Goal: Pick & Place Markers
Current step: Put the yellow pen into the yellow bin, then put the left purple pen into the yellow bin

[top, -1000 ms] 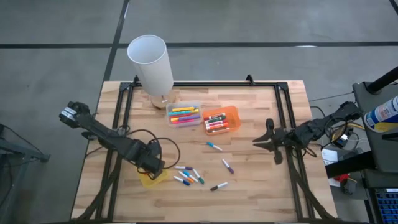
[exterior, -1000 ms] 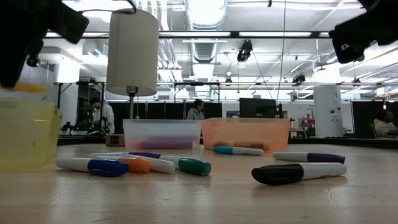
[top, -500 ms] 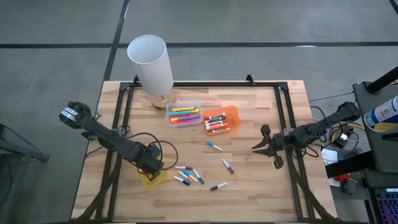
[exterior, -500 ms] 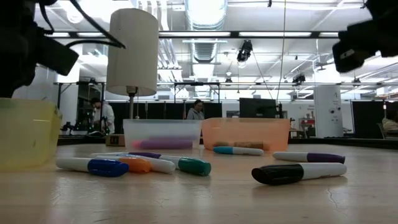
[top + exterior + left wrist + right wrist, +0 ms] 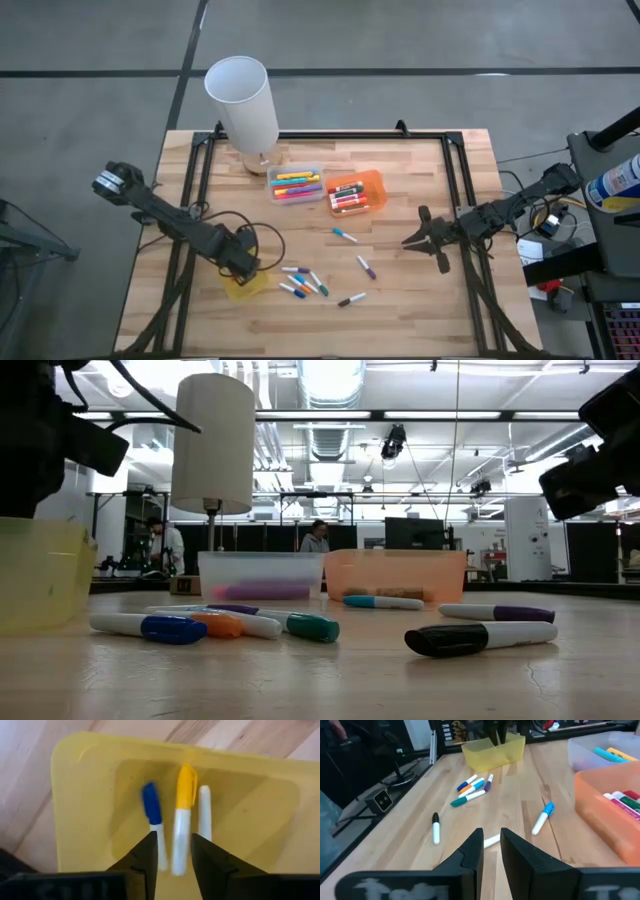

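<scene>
My left gripper (image 5: 174,837) points down into the yellow tray (image 5: 80,795) at the table's near left, and its fingers are open. A yellow-capped marker (image 5: 184,795) lies on the tray floor between the fingers, with a gap on each side. A blue-capped marker (image 5: 150,807), which shows blurred, and a white one (image 5: 204,815) lie beside it. Several loose markers (image 5: 303,282) lie on the table to the right of the tray. My right gripper (image 5: 491,834) hovers at the table's right, slightly open with nothing between its fingers.
A clear tray (image 5: 294,184) and an orange tray (image 5: 356,193), both holding markers, stand at the middle back. A white cylinder lamp (image 5: 243,100) stands at the far left. Single markers lie on the table: teal (image 5: 344,235), purple (image 5: 367,267) and black (image 5: 351,299).
My left gripper has gone down into the yellow tray. My right gripper has gone down toward the table at the right side.
</scene>
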{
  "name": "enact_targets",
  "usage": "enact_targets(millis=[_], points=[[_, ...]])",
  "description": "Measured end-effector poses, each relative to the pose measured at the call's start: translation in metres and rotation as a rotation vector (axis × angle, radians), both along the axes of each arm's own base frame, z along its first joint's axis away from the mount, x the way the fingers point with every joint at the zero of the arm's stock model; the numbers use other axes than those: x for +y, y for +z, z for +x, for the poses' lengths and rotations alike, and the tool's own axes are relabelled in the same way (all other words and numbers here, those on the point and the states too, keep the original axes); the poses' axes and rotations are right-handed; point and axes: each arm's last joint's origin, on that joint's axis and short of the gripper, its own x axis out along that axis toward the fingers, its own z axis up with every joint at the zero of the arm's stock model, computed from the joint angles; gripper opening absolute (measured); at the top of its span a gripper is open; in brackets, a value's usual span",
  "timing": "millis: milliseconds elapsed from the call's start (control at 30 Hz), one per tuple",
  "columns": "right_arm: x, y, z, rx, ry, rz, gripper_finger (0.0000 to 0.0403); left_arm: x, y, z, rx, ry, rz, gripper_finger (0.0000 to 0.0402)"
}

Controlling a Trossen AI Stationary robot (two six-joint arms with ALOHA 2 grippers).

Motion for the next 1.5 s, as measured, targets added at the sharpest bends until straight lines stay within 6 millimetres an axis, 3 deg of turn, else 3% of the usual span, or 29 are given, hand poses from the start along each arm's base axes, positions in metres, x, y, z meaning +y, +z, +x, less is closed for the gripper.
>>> enact_targets(millis=[200,433,667,900,1100,1500], points=[[0.000,0.000,0.000,0.001,0.000,0.000,0.0061,0.003,0.010,-0.004,-0.043,-0.054,-0.014,0.0116],[0.000,0.000,0.000,0.001,0.000,0.000,0.0061,0.008,0.038,-0.003,-0.196,-0.108,-0.016,0.0117],[0.000,0.000,0.000,0.002,-0.001,-0.001,0.0061,0.002,0.075,0.023,-0.541,-0.318,-0.059,0.0117],[0.000,0.000,0.000,0.002,-0.001,-0.001,0.0061,0.005,0.087,0.048,-0.791,-0.471,0.056,0.0117],[0.000,0.000,0.000,0.002,-0.001,-0.001,0.0061,0.010,0.076,0.070,-0.797,-0.545,0.143,0.0117],[0.000,0.000,0.000,0.003,-0.001,-0.002,0.0061,0.013,0.011,0.109,-0.563,-0.454,0.142,0.0117]])
